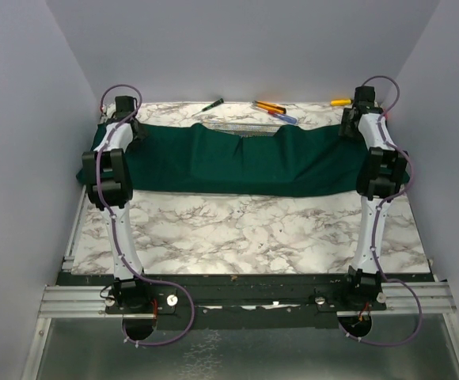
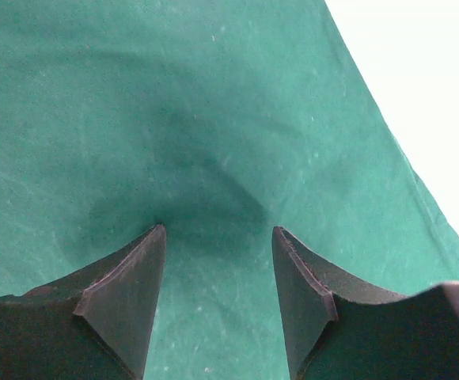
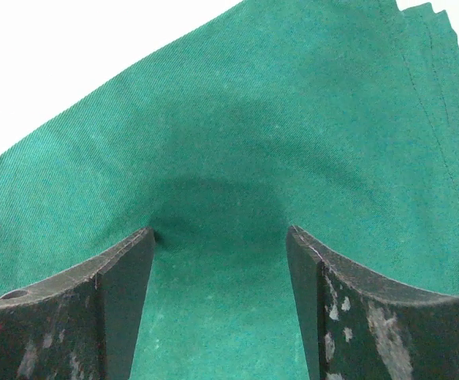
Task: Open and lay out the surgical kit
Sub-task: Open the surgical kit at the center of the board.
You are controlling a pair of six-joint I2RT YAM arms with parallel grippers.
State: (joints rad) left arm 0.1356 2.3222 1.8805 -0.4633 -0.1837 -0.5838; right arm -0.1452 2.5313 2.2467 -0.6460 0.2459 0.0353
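Top external view: left gripper (image 1: 125, 119) and right gripper (image 1: 353, 123), jaws spread open, press the far corners of the cloth (image 1: 229, 162); a shallow pinch could let it slip when pulled.

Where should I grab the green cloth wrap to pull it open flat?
Take the cloth wrap at its two outer ends, coming down at a slant from above. It lies slack on the table, so only a pinched-up fold gives purchase. The left gripper and right gripper stand open there, tips dimpling the fabric near its edge; closing should gather a fold.
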